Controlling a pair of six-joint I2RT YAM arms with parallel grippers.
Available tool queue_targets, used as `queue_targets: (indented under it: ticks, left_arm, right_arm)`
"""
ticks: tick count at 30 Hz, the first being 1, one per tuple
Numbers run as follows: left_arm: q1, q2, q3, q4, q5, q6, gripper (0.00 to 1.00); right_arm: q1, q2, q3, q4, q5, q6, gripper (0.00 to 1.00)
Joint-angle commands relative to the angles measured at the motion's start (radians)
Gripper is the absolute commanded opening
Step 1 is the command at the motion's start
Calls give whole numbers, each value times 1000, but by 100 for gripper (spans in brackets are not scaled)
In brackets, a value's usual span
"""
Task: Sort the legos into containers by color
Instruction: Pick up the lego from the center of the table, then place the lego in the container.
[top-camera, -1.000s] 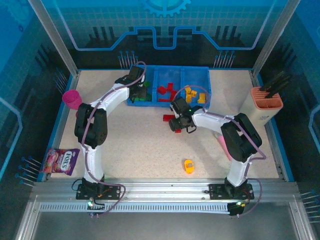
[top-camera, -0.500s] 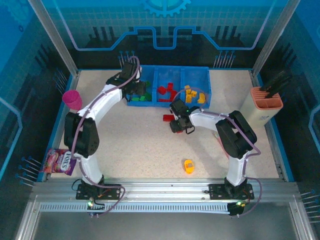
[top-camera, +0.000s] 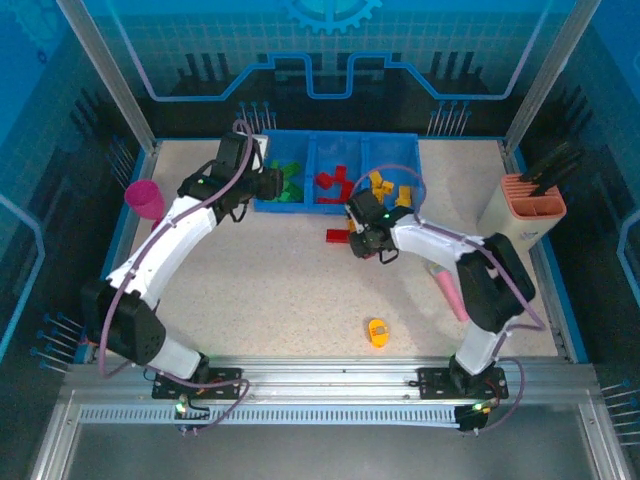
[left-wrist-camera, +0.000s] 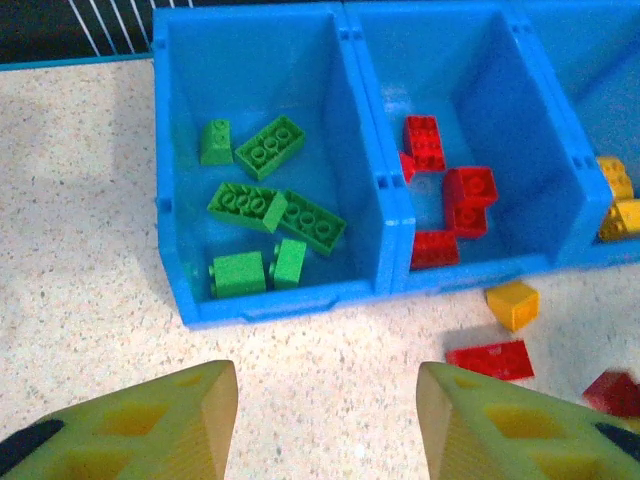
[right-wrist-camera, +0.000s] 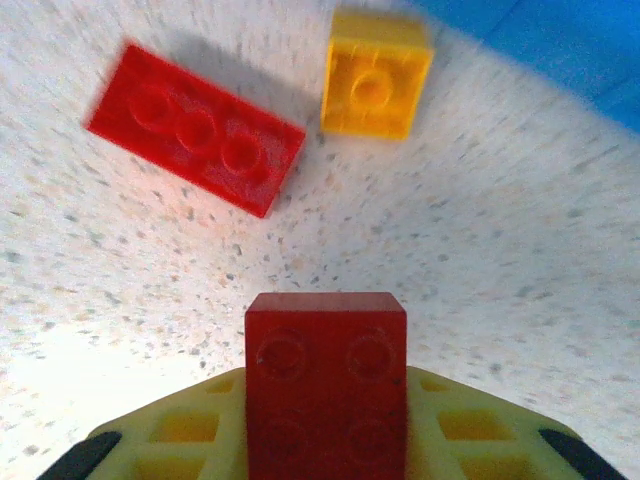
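One red brick (right-wrist-camera: 325, 385) clamped in right end effector (top-camera: 364, 236), right arm (top-camera: 432, 238) angled inward

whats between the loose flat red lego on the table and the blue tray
One loose yellow lego lies between them, as the left wrist view shows.

Robotics lab test cell. Aluminium-extrusion frame rail (top-camera: 320, 372) at 6 o'clock, posts (top-camera: 110, 75) at 11 and 1. Blue wall panel (top-camera: 330, 60) with gear emblem (top-camera: 330, 12) at 12, enclosing a speckled tabletop (top-camera: 280, 290).
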Motion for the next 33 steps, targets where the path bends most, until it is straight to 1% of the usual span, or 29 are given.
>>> queue_targets:
  ticks: [1,4,6,8,10,15,20,27,33]
  left_arm:
    - [1,-72,-60,-25,57,-11,55]
    - [1,-122,-113,-24,76,-9,58]
    - [1,-151,-142,-30,74,-18,60]
    - [1,-176,-166,-46,77,-25,63]
    - [1,-196,-186,-63,86,-32,65]
    - [-4,-266,-245,-88,103,-61,68]
    - [-10,-319,-291,-121,101,-98,68]
    - [-29,-349,-354,-136,110,-158,68]
    - [-83,-334,-397,-133,108,-214,69]
  right_arm:
    - [-16,-87,59,-27,10,-63,29]
    - [-16,-78,123,15,23,-111,30]
    - [-21,-37,184,47,25,-143,30]
    - [-26,25,256,77,24,-166,30]
    - [-30,84,320,111,21,-182,30]
    - [-48,246,461,186,-1,-182,30]
    - [-57,383,576,214,12,-179,30]
    - [-80,476,650,213,18,-167,30]
    - [-89,519,667,207,3,-169,36]
